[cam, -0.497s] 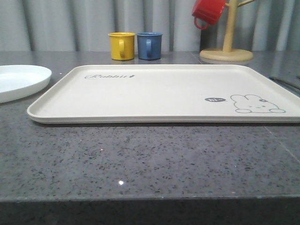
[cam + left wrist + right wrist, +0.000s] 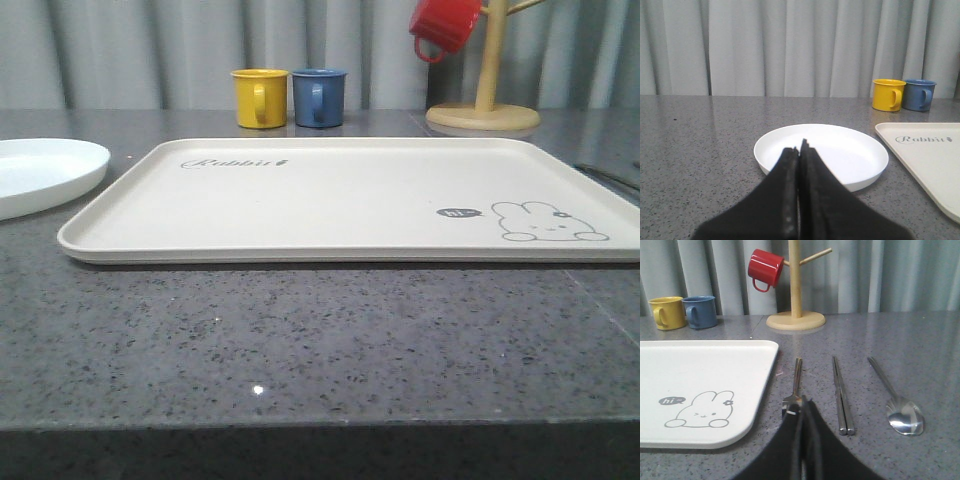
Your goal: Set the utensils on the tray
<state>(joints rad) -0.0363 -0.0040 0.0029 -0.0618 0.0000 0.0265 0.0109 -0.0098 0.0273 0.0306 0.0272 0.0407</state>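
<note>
The cream tray (image 2: 350, 200) with a rabbit drawing lies in the middle of the grey table, nothing on it. In the right wrist view three silver utensils lie side by side on the table just off the tray's (image 2: 705, 385) edge: a fork (image 2: 796, 377) closest to it, a slim straight piece (image 2: 841, 392), then a spoon (image 2: 901, 412). My right gripper (image 2: 802, 402) is shut and holds nothing, its tips just before the fork's head. The white plate (image 2: 840, 150) sits off the tray's (image 2: 932, 160) other end. My left gripper (image 2: 801, 146) is shut and empty, in front of the plate's near rim.
A yellow mug (image 2: 260, 97) and a blue mug (image 2: 319, 96) stand behind the tray. A wooden mug tree (image 2: 484, 105) with a red mug (image 2: 444, 24) hanging on it stands at the back right. The plate (image 2: 45, 172) shows at the front view's left edge.
</note>
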